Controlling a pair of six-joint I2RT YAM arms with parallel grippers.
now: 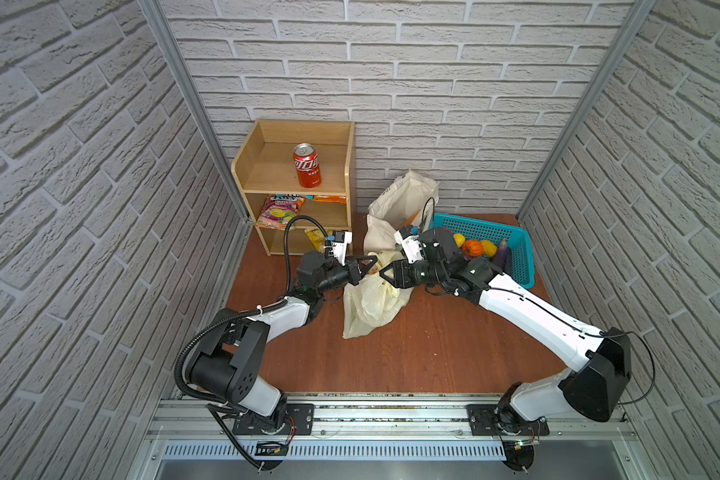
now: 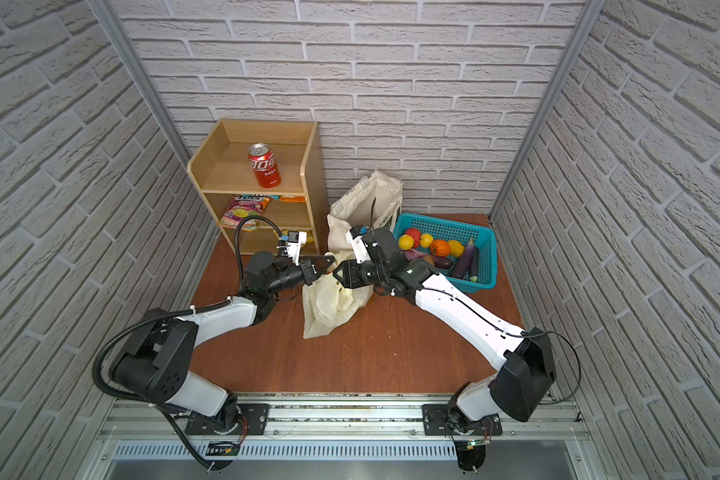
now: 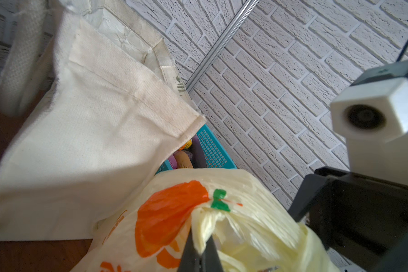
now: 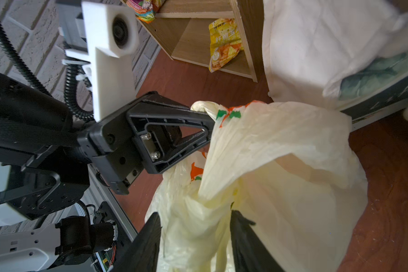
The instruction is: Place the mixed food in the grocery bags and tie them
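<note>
Left hand [image 3: 200, 249] pinches plastic bag [image 3: 257, 212], clearest in wrist views.

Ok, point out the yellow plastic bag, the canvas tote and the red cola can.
yellow plastic bag [image 1: 366, 308]: in a top view, on its crumpled lower body.
canvas tote [image 1: 395, 204]: in a top view, on its cream side panel.
red cola can [image 1: 307, 168]: in a top view, on its printed label.
</note>
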